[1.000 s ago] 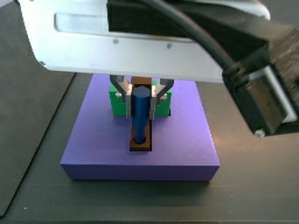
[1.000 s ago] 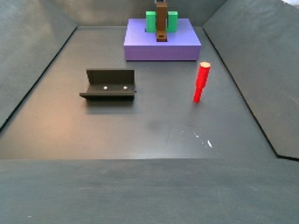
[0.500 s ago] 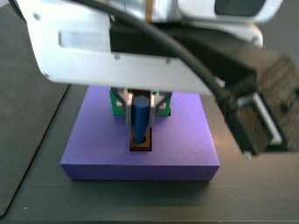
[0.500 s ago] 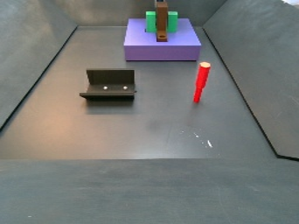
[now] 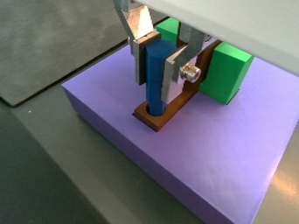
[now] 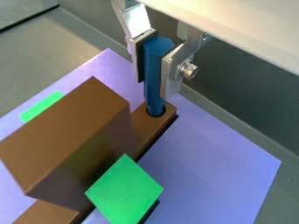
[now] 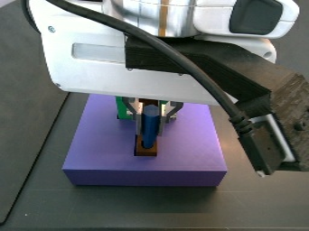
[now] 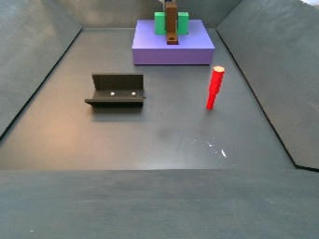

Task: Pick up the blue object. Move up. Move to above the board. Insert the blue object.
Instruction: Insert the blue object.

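A: Wrist views? Where's the hand?
B: Hand (image 5: 159, 59) over the purple slab (image 5: 222, 166), its plates against the blue object (image 5: 155, 74), clamped on it. The peg stands upright, lower end in the board (image 6: 70, 144) hole.
A: Side views?
B: Arm body (image 7: 145, 50) hides the upper part of one. Red peg (image 8: 214, 88) and fixture (image 8: 116, 91) stand apart on the bench (image 8: 149, 140).

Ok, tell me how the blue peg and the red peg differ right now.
The blue peg stands in the hole of the brown board on the purple slab, while the red peg stands on the bare floor. The blue peg sits between the fingers of the gripper; nothing is near the red peg. They differ in colour. Both are slim, upright cylinders.
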